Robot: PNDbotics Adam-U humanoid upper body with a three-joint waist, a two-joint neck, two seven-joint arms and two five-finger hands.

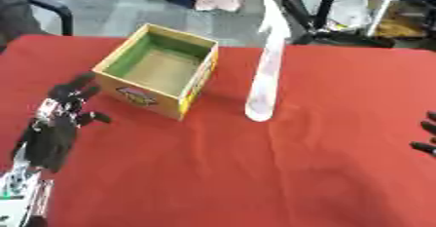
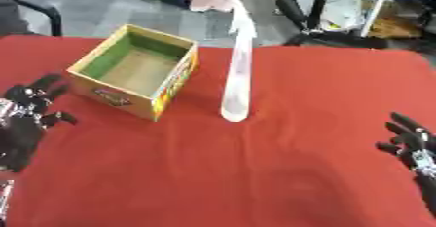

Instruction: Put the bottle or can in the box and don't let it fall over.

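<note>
Nothing grasped yet: the bottle [image 2: 238, 70] stands upright mid-counter, just right of the empty box [image 1: 158, 70]. Your left hand [image 1: 60, 119] hovers by the left edge, fingers relaxed apart; your right hand [image 2: 410, 141] waits at the right edge, fingers apart too. Next, reach in, grip low, and keep it vertical.

I see the tall white plastic spray bottle [image 1: 265, 70] standing upright on the red cloth-covered table [image 1: 255, 172], just right of the open yellow cardboard box [image 1: 158, 70] and apart from it. The box sits left of center. My left hand [image 1: 61, 119] hovers near and left of the box; my right hand [image 2: 410, 141] hovers at the right edge, well apart from the bottle.
</note>
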